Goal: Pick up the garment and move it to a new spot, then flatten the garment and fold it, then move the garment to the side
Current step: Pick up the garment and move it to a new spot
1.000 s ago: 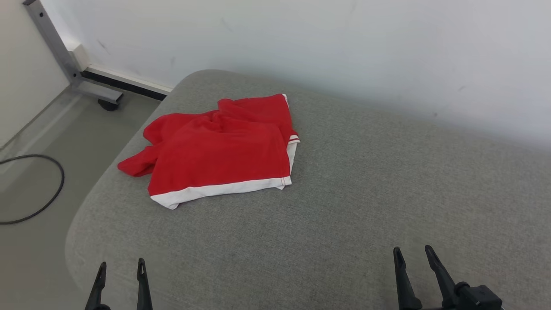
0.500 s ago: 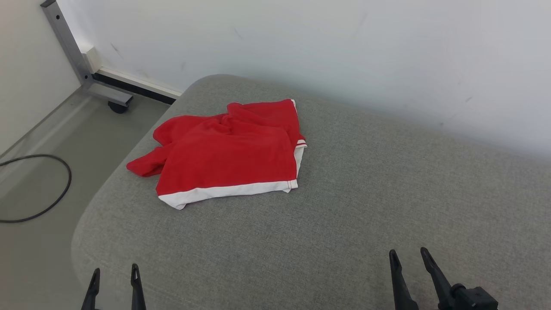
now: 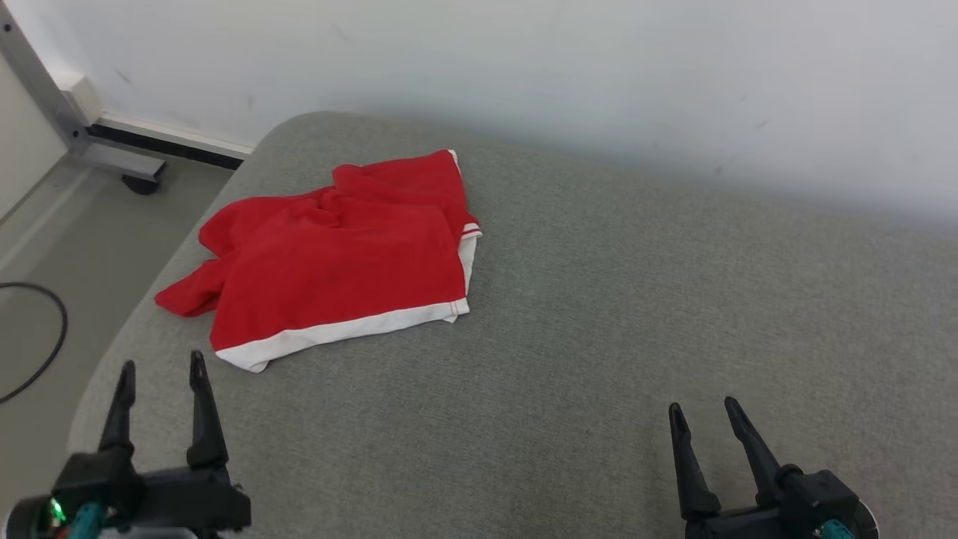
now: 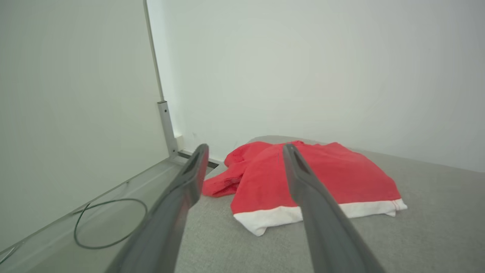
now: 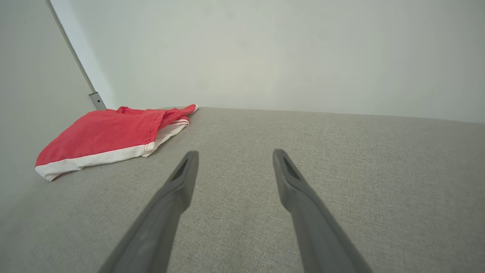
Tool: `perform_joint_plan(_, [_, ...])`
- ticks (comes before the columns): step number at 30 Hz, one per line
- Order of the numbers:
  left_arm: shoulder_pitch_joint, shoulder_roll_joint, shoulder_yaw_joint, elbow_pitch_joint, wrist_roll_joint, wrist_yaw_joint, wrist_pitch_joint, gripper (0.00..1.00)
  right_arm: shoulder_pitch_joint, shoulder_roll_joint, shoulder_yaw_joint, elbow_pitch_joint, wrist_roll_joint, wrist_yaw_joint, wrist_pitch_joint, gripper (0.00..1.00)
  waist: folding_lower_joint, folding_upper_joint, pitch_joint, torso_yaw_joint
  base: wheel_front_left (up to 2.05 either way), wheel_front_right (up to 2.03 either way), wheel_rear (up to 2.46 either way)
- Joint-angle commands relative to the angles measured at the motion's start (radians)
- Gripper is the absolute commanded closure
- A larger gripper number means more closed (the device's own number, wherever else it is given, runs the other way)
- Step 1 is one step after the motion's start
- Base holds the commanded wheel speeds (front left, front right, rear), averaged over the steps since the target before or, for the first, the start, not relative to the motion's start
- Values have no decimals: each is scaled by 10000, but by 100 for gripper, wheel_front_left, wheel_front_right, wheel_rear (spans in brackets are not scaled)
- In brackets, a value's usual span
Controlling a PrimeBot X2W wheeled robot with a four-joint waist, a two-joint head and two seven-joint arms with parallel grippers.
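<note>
Toward the far left corner of the grey cushion [image 3: 599, 337] lies the red garment [image 3: 337, 262], crumpled, its white hem facing the robot and one red fold reaching the cushion's left edge. Left gripper [image 3: 162, 359] hovers near the hem's left corner, fingers apart, empty; right gripper [image 3: 702, 404] is well apart from the garment, fingers apart, empty

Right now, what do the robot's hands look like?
The left gripper and right gripper are black. Each has two long, thin fingers tapering to points, rising from a chunky black block with teal bits nearby. A small green light glows beside the left one's base.
</note>
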Motion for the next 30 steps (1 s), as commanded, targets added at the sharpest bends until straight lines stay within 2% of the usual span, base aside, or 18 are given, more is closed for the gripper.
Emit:
perform_joint_plan(1, [-597, 47, 188, 76, 35, -95, -32, 0, -211, -9, -11, -57, -86, 34, -9, 0, 0, 0, 613, -691, 0, 0, 0])
perform_joint_plan(7, [-2210, 384, 653, 889, -34, -400, -32, 0, -571, -8, -58, -83, -138, 34, -10, 0, 0, 0, 1185, -1610, 0, 0, 0])
perform_joint_plan(12, [-3354, 765, 952, 2117, -402, -567, -32, 0, -857, -6, -79, -105, -105, 34, -10, 0, 0, 0, 1503, -2344, 0, 0, 0])
perform_joint_plan(16, [-4194, 1286, 1096, 3424, -766, -629, -32, 0, -1054, -9, -66, -133, 13, 34, -9, 0, 0, 0, 1751, -2922, 0, 0, 0])
perform_joint_plan(20, [-5005, 2003, 951, 4925, -1161, -673, 27, 0, -1149, -6, -49, -162, 162, 34, -10, 0, 0, 0, 1911, -3381, 0, 0, 0])
perform_joint_plan(22, [-5360, 2269, 803, 5634, -1530, -650, 388, 0, -1179, -5, -35, -151, 229, 34, -9, 0, 0, 0, 1977, -3566, 0, 0, 0])
perform_joint_plan(24, [-5507, 2464, 645, 5887, -1652, -650, 484, 0, -1175, -3, -44, -154, 273, 34, -9, 0, 0, 0, 1996, -3642, 0, 0, 0])
perform_joint_plan(30, [-6051, 3364, -248, 7315, -2362, -654, 1724, 0, -1289, -3, -51, -123, 339, 34, -10, 0, 0, 0, 2165, -4011, 0, 0, 0])
